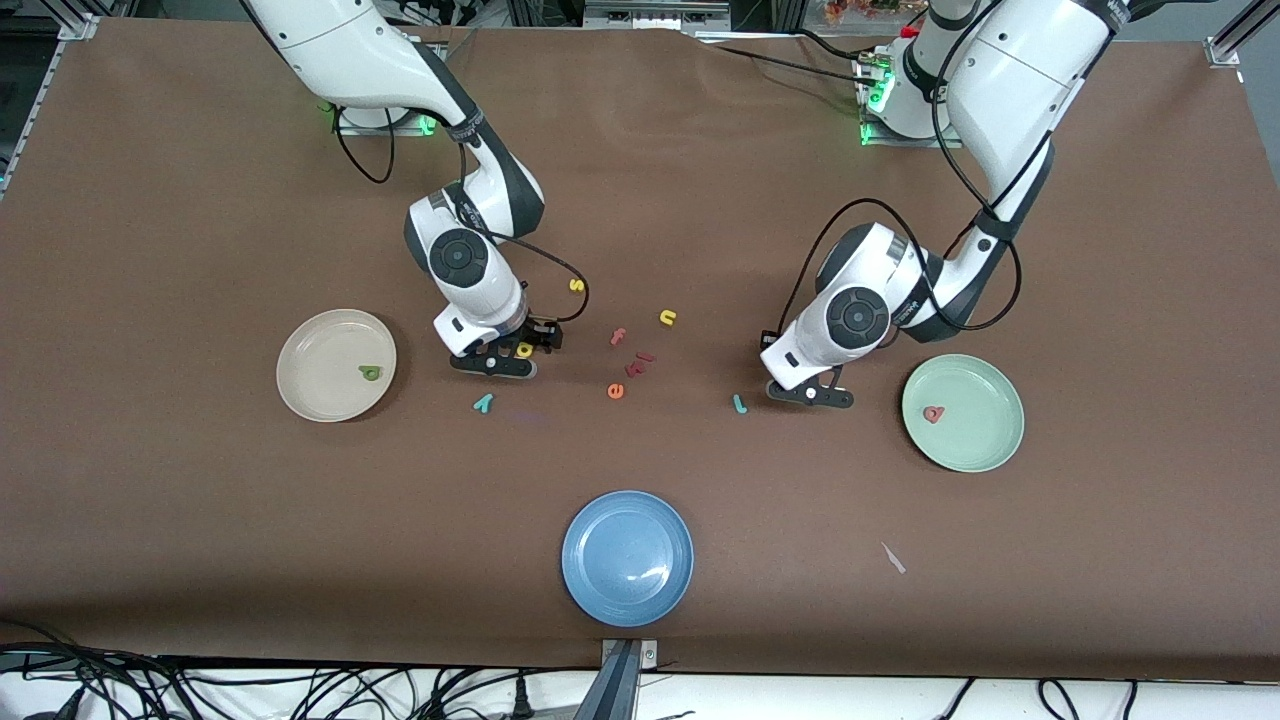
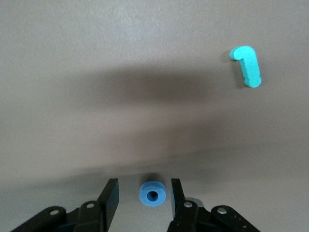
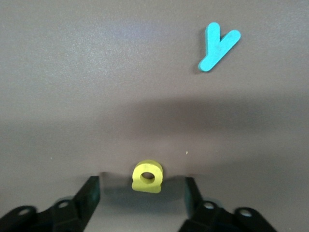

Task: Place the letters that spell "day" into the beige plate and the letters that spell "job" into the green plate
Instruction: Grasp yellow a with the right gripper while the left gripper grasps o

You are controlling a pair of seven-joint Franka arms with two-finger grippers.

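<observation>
Teal "l" (image 2: 247, 65) flat, hook toward camera.

This is a robotics lab bench, no question. Two white Franka arms are bolted along the top edge of a table (image 1: 200, 520) draped in plain brown cloth, green status lights glowing at their bases and black cables looping off the wrists. Aluminium framing (image 1: 1235, 40) shows at the table's corners, and a tangle of power cords (image 1: 150, 690) runs along the white edge nearest the front camera. The props look staged for a test: tiny foam letters (image 1: 630, 360) scattered mid-table, and three plain plastic plates, a beige plate (image 1: 305, 385), a green plate (image 1: 985, 440) and a blue plate (image 1: 627, 560).
</observation>
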